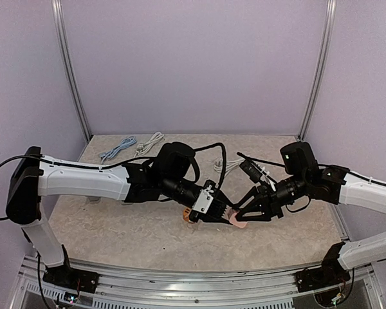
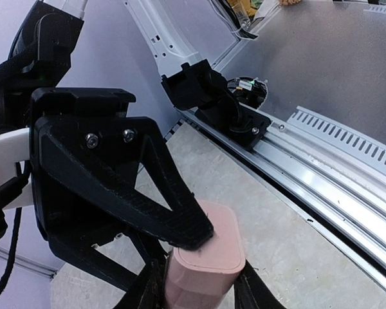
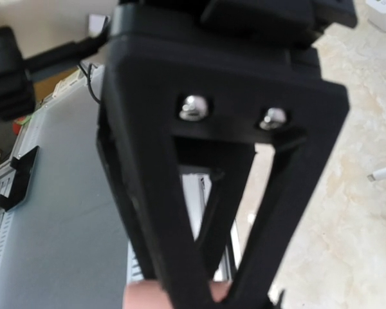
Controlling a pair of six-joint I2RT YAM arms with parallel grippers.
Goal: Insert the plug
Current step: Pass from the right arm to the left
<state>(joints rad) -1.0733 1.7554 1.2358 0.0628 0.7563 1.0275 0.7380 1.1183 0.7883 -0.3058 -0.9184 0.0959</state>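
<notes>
subject of inspection: pink plug, held in the air above the middle of the bench, at the point where the two arms meet.

left pincer: drawn narrow around the plug. in the left wrist view its fingertips are at the bottom edge, on either side of the plug. their contact is mostly hidden, so the hold looks closed but its firmness is unconfirmed.

right pincer: jaws close together, with pink showing between the tips at the bottom of the right wrist view. judged to be gripping the same plug from the other side.

not established: no socket can be identified in any view, and the plug's pins are hidden, so its orientation cannot be checked.

hazards:
- both pincers grip one small smooth body. any mismatch in their motion could twist it or squeeze it out sideways.
- if one pincer lets go before the other holds firmly, the plug may tilt or fall to the bench.
- loose cables lie at the far edge, well apart, and are a low snag risk.
</notes>
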